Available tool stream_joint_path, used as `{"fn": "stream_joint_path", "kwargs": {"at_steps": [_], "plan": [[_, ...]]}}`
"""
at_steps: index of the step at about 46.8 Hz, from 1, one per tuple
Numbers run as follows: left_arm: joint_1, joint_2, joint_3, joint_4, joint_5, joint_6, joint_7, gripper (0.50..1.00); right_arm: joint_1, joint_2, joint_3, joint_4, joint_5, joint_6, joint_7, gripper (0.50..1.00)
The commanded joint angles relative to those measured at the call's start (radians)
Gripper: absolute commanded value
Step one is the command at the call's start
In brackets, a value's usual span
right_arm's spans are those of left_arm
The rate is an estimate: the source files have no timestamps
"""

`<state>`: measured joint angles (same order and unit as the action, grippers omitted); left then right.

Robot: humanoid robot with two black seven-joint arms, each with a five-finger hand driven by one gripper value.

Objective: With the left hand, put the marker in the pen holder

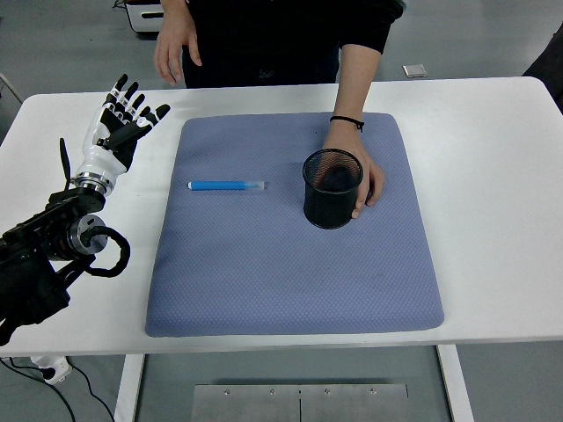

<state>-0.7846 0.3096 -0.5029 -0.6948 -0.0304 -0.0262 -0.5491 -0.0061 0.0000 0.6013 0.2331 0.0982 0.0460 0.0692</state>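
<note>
Left hand (123,116) off mat (264,281), marker (226,185) apart.

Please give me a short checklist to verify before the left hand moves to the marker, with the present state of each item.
1. Left hand empty, fingers spread: ok.
2. Marker lying flat on the mat, uncovered: ok.
3. Path from hand to marker free: ok.
4. Pen holder upright on the mat: ok.
5. Holder free of people: not ok, a person's hand grips it.
6. Holder empty inside: cannot tell.
</note>
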Motion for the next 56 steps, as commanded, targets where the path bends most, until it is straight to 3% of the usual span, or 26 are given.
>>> {"fn": "stream_joint_path", "kwargs": {"at_steps": [1,56], "plan": [[0.001,0.000,0.000,0.000,0.000,0.000,0.001,1.000,0.000,0.000,0.000,0.000,0.000,0.000,0.000,1.000],[0.001,0.000,-0.002,-0.002,-0.002,-0.001,0.002,1.000,0.000,0.000,0.000,0.000,0.000,0.000,0.000,1.000]]}}
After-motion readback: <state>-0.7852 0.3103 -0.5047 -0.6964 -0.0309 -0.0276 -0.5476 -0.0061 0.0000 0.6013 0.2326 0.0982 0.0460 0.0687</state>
